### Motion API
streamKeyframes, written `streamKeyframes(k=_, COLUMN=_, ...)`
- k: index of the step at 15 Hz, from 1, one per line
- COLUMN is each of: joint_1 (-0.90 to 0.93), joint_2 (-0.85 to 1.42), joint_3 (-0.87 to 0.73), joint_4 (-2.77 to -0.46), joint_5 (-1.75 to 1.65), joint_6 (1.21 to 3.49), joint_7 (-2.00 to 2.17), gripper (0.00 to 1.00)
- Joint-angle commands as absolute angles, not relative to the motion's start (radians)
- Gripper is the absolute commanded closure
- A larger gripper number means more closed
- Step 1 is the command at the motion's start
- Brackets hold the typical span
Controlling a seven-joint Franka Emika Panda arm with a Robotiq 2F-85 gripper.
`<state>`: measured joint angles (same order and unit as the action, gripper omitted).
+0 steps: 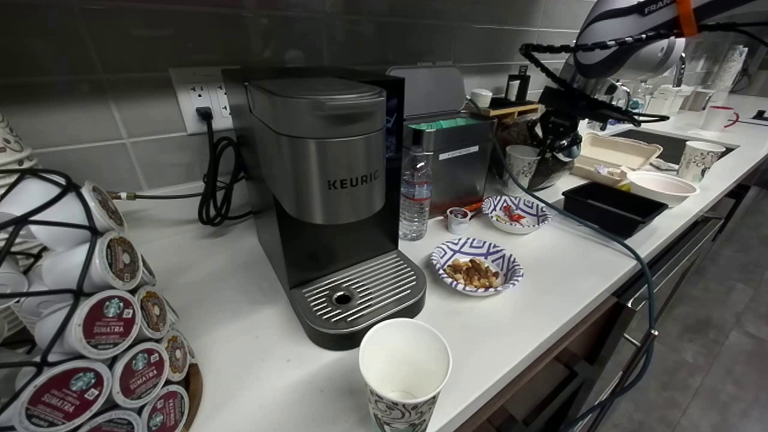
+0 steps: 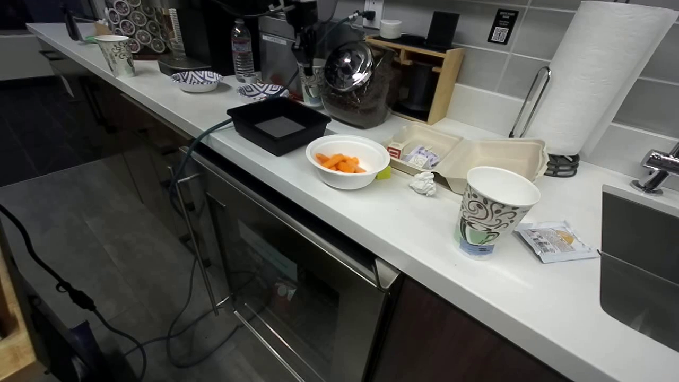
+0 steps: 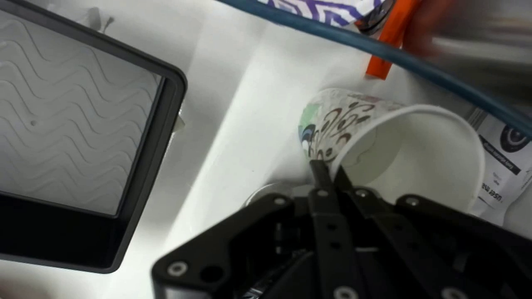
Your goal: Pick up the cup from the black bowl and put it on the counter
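Observation:
The cup (image 3: 353, 120) is a whitish paper cup with a brown leafy pattern. It also shows in both exterior views (image 1: 519, 165) (image 2: 313, 82). It appears to stand on the white counter (image 3: 232, 137) beside the black bowl; whether its base touches is hard to tell. My gripper (image 3: 330, 169) is shut on the cup's rim, one finger inside and one outside. In an exterior view the gripper (image 2: 304, 59) points down at the cup from above. The black bowl (image 2: 252, 129), a squarish tray, looks empty in the wrist view (image 3: 75, 124).
A glass jar (image 2: 355, 103) with a shiny lid stands right beside the gripper. A teal cable (image 1: 600, 231) crosses the counter and hangs over its edge. Patterned bowls (image 1: 517, 227) (image 1: 441, 255), a white bowl (image 2: 345, 183) of carrots and a metal box (image 1: 453, 180) stand near.

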<state>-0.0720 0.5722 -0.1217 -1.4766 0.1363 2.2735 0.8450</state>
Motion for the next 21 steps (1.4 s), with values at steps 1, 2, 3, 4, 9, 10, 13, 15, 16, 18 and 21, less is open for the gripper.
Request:
streamKeyframes(k=1, joint_1=-0.066, joint_2=0.589, joint_3=-0.126, joint_4=-1.447, joint_5=0.151, joint_6=2.240, joint_7=0.852, gripper=0.99)
streamKeyframes(k=2, joint_1=-0.066, joint_2=0.590, joint_3=-0.126, joint_4=-1.447, joint_5=0.150, joint_6=2.239, joint_7=0.853, gripper=0.89)
streamKeyframes(k=3, joint_1=-0.065, joint_2=0.592, joint_3=-0.128, joint_4=-1.446, joint_5=0.148, joint_6=2.237, joint_7=0.856, gripper=0.71)
streamKeyframes(k=4, joint_1=-0.065, joint_2=0.592, joint_3=-0.128, joint_4=-1.446, joint_5=0.149, joint_6=2.236, joint_7=0.856, gripper=0.66)
streamKeyframes(k=9, joint_1=-0.070, joint_2=0.543, joint_3=-0.137, joint_4=-1.466, joint_5=0.141, joint_6=2.233, joint_7=0.840, gripper=0.26)
streamKeyframes(k=10, joint_1=-0.075, joint_2=0.511, joint_3=-0.136, joint_4=-1.485, joint_5=0.138, joint_6=2.219, joint_7=0.816, gripper=0.19)
streamKeyframes(k=13, joint_1=-0.098, joint_2=0.384, joint_3=-0.122, joint_4=-1.590, joint_5=0.119, joint_6=2.162, joint_7=0.618, gripper=0.01)
streamKeyframes(k=15, joint_1=-0.104, joint_2=0.274, joint_3=-0.118, joint_4=-1.692, joint_5=0.134, joint_6=2.188, joint_7=0.485, gripper=0.00)
streamKeyframes(k=16, joint_1=-0.107, joint_2=0.218, joint_3=-0.116, joint_4=-1.739, joint_5=0.144, joint_6=2.202, joint_7=0.421, gripper=0.00)
streamKeyframes(k=18, joint_1=-0.117, joint_2=0.112, joint_3=-0.111, joint_4=-1.823, joint_5=0.175, joint_6=2.221, joint_7=0.295, gripper=0.00)
streamKeyframes(k=21, joint_1=-0.126, joint_2=-0.058, joint_3=-0.115, joint_4=-1.955, joint_5=0.232, joint_6=2.233, joint_7=0.126, gripper=0.00)
